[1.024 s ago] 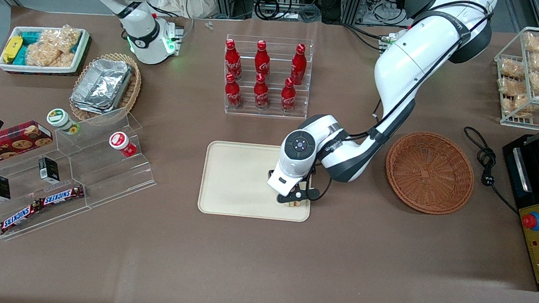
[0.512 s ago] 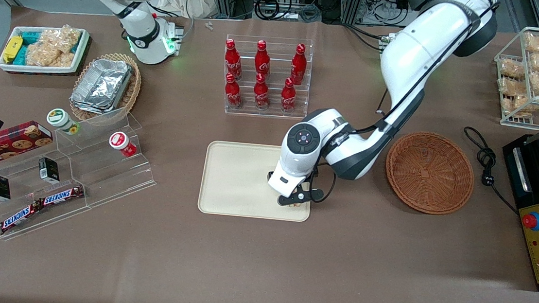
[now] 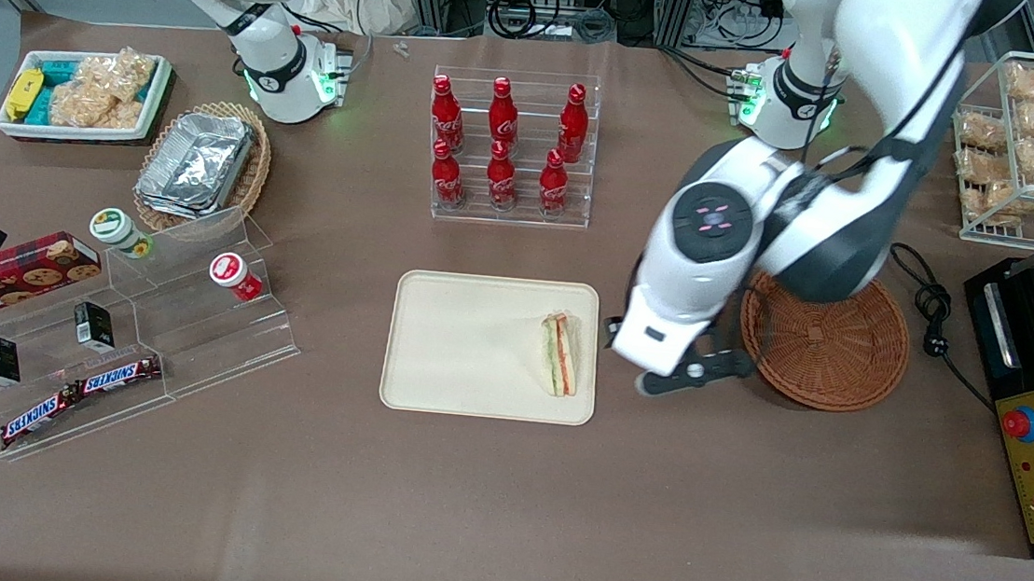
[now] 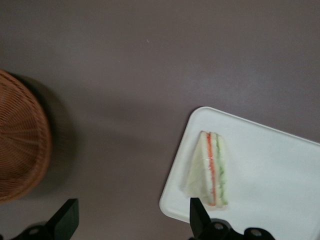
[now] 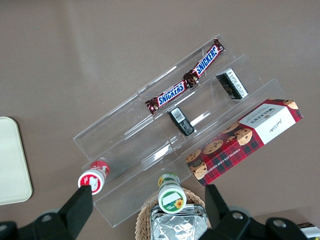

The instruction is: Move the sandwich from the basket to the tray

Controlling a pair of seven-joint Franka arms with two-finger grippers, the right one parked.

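Sandwich (image 3: 561,354) stands on edge on the tray (image 3: 466,342), tucked against the tray's short edge at the working arm's end, long side running along that rim, point aimed away from the front camera. The wrist view shows it just inside the rim near a rounded corner (image 4: 212,169); tray surface elsewhere bare (image 4: 270,180).

Handling, as judged: light, soft bread, easily crushed; the clear wrap looks slick. Best taken across the two flat bread faces near the thick end with gentle pressure, never on the thin tip, where the layers would likely splay.

Gripper (image 3: 692,371) hangs above bare tabletop between tray and basket (image 3: 834,356), clear of both, holding nothing. In the wrist view its two fingertips (image 4: 65,220) stand wide apart, so the jaws are spread.

The basket holds nothing visible (image 4: 20,145). Placement looks done; what is left is to withdraw.

Room: open tabletop between tray and basket, and a broad bare stretch from the tray toward the table's front-camera edge. Sandwich sits tight to the tray rim, little margin there; a nudge outward could ride it over the low lip. Bottle rack (image 3: 511,145) stands farther from the front camera than the tray, well apart.
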